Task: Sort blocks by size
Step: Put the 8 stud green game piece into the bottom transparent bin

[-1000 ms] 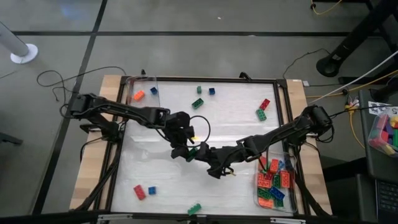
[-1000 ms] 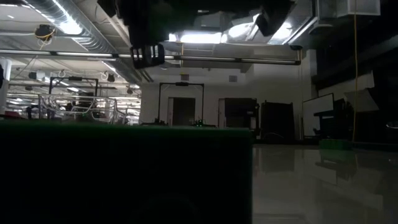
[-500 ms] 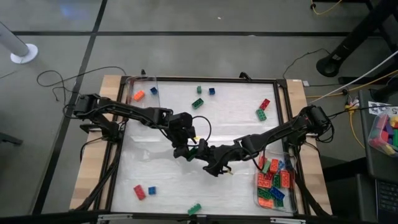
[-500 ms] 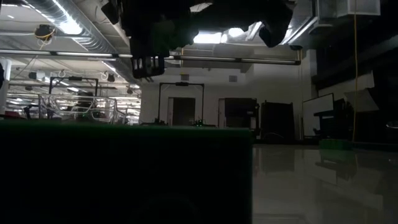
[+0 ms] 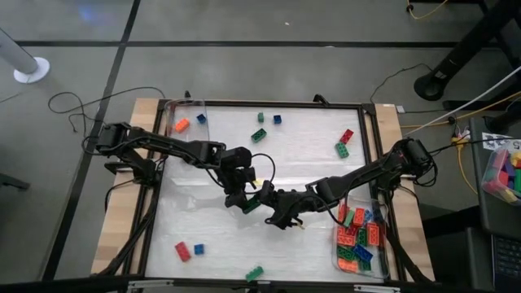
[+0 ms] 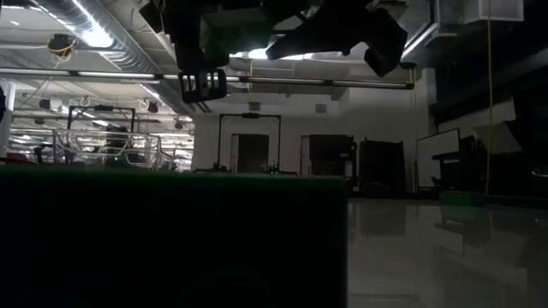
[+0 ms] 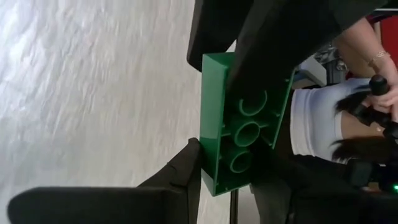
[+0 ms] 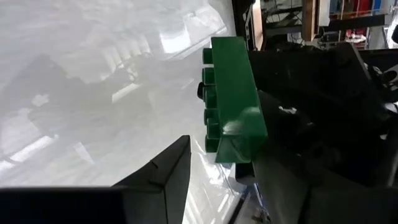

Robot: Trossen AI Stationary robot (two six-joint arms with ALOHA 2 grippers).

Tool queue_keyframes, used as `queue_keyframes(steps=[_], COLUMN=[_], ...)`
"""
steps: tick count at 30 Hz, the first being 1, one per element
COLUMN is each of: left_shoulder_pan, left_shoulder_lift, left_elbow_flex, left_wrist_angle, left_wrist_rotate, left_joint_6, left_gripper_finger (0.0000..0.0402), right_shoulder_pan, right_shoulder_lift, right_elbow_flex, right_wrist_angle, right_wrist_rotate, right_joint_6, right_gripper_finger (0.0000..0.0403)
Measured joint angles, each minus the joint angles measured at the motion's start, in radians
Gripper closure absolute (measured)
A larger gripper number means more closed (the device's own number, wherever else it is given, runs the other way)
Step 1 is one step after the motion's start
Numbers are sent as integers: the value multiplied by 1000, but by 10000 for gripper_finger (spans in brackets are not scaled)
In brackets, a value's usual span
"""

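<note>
Near the middle of the white-topped table (image 5: 203,236), the two dark arms meet over a long green studded plastic brick (image 5: 252,203). The left gripper (image 5: 244,201) and the right gripper (image 5: 270,209) come at it from opposite sides, almost touching each other.

In the left wrist view the green brick (image 7: 239,121) shows its hollow underside with round tubes, and it sits between that gripper's dark fingers (image 7: 180,174), which are partly closed onto it. In the right wrist view the same brick (image 8: 233,93) shows its studded face, with one dark finger (image 8: 165,168) just beside it; whether this gripper actually presses on the brick cannot be told, though its jaws stand partly apart. The brick appears lifted off the white surface.

Other blocks lie scattered over the table. An orange brick (image 5: 181,124) and a small blue one (image 5: 201,119) sit in a clear tray (image 5: 189,106) at the far left corner. A green brick (image 5: 259,134), a small green one (image 5: 260,117) and a small blue one (image 5: 277,119) lie near the far edge. A red brick (image 5: 347,136) and a green brick (image 5: 341,150) lie toward the right. Near the front are a red brick (image 5: 182,251), a small blue one (image 5: 199,248) and a green brick (image 5: 255,273). A clear bin (image 5: 358,264) at the front right holds many red, orange, green and blue bricks.
</note>
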Motion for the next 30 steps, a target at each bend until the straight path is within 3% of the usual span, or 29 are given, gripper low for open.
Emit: queue_keyframes(steps=[5, 11, 19, 30], left_shoulder_pan=[0, 0, -10, 12], left_shoulder_lift=[-1, -1, -1, -2], left_elbow_flex=[0, 0, 0, 2], left_wrist_angle=[8, 54, 49, -21], left_wrist_rotate=[-6, -12, -60, -113], left_joint_6=[29, 39, 109, 192], left_gripper_finger=[302, 292, 273, 223], right_shoulder_pan=[-2, -13, -11, -11], right_shoulder_lift=[0, 6, 11, 10], right_elbow_flex=[0, 0, 1, 0], right_wrist_angle=[14, 22, 17, -77], right_wrist_rotate=[-74, -81, -84, -76], right_joint_6=[1, 28, 67, 254], right_gripper_finger=[233, 238, 310, 291])
